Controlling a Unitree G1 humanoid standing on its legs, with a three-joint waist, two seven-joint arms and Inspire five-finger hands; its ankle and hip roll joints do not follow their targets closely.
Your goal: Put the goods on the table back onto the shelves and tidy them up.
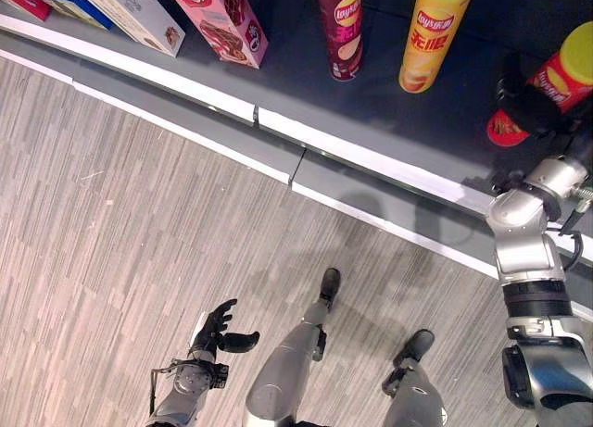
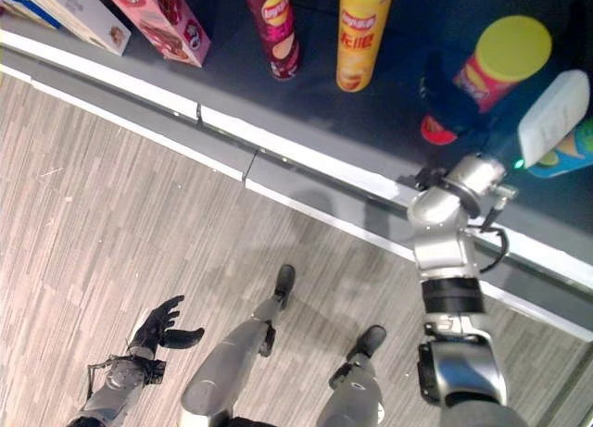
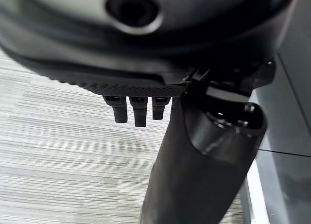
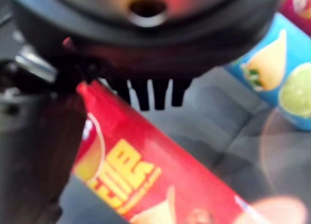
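A red cylindrical crisp can with a yellow lid [image 1: 547,82] stands on the dark grey shelf [image 1: 306,94] at 2 o'clock by the right robot hand [image 1: 530,107], fingers opening to let go of it. At 12 o'clock stand yellow [image 1: 432,36] and maroon [image 1: 340,29] cans. The left robot hand [image 1: 219,330] hangs spread wide at 7 o'clock over the wood-grain floor [image 1: 130,214].

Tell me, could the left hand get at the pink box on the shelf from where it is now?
Probably not as things stand. The left hand hangs low over the floor, fingers relaxed, while the pink box stands far off on the shelf. Nothing blocks the way; the arm would have to rise and reach.
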